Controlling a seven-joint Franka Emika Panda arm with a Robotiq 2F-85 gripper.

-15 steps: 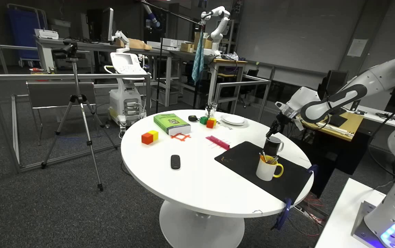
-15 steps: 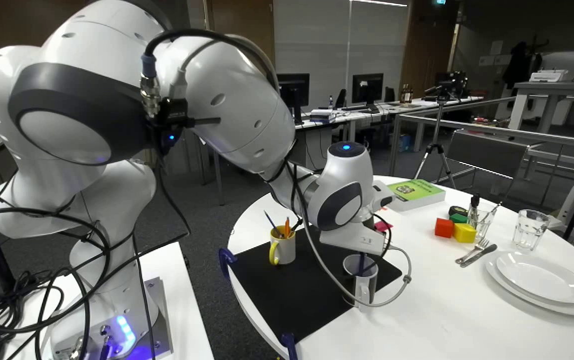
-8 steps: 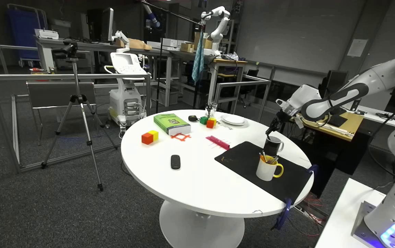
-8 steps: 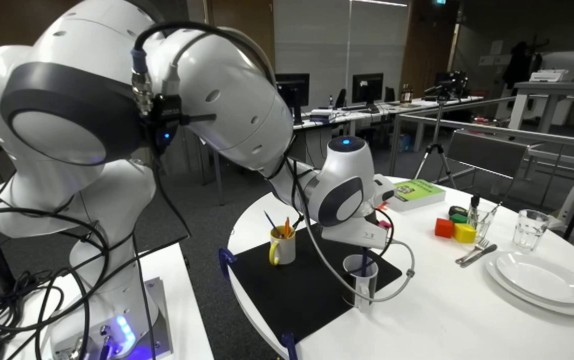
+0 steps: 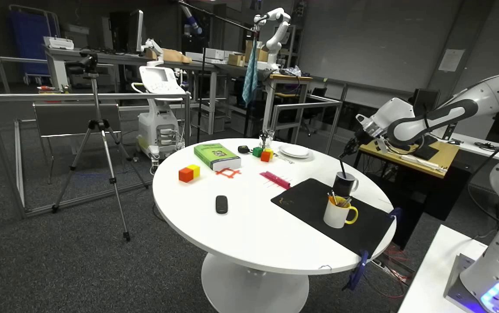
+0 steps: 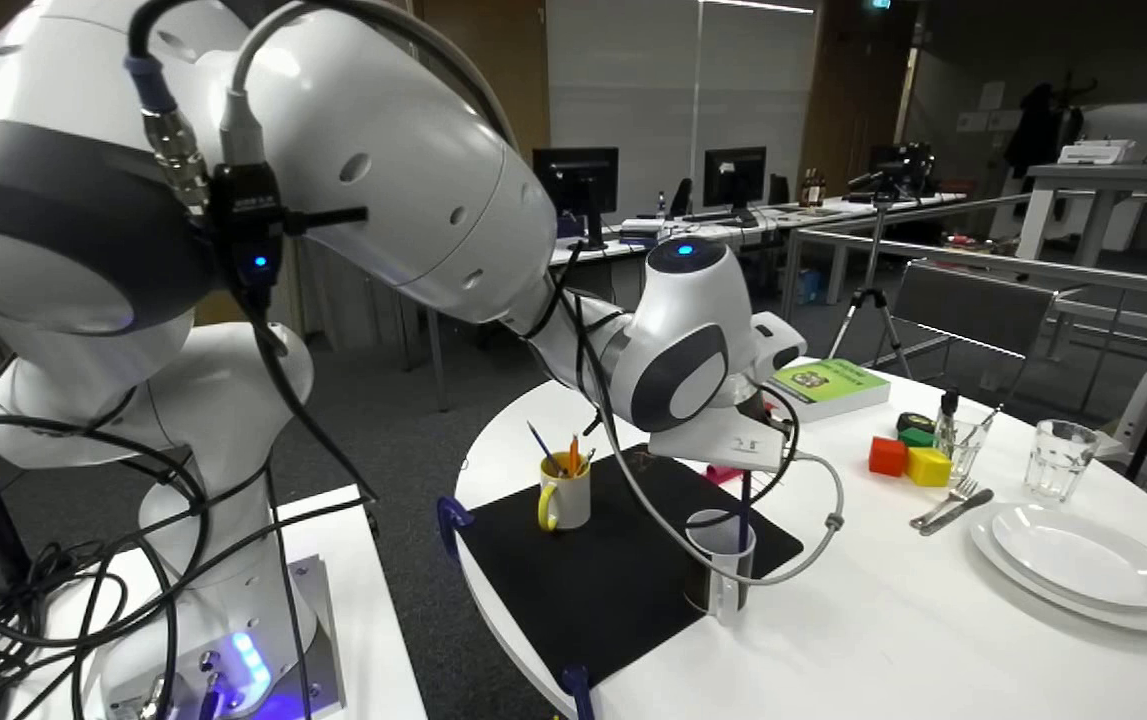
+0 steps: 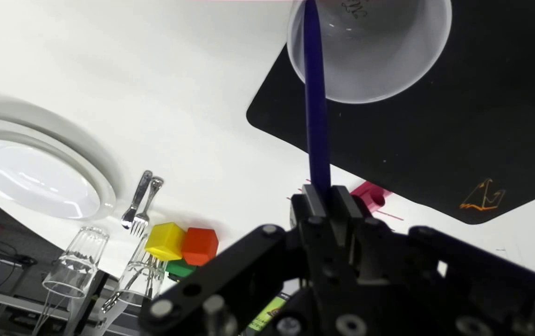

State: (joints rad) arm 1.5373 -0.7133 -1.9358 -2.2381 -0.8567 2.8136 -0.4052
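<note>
My gripper (image 7: 327, 198) is shut on a dark blue pen (image 7: 316, 102), which points down from the fingertips. The pen's lower end is inside a black mug (image 5: 343, 186) with a white inside and white handle; the mug also shows in the wrist view (image 7: 374, 60). In both exterior views the fingers are above the mug's rim, with a length of pen (image 6: 744, 500) showing between. The mug stands upright on a black mat (image 6: 593, 580). A white mug with yellow inside and handle (image 5: 335, 215) stands nearby on the mat, holding pens and pencils.
On the white round table (image 5: 249, 226) are white plates (image 6: 1083, 555), a fork and knife (image 6: 953, 505), glasses (image 6: 1061, 460), coloured cubes (image 6: 888, 456), a green book (image 5: 217, 156), a pink holder (image 5: 275, 179) and a black device (image 5: 222, 204). Blue clamps (image 5: 358, 271) grip the table edge.
My gripper has risen and drawn back slightly, still holding the pen. More of the pen now shows above the mug's rim. The mugs have not moved.
</note>
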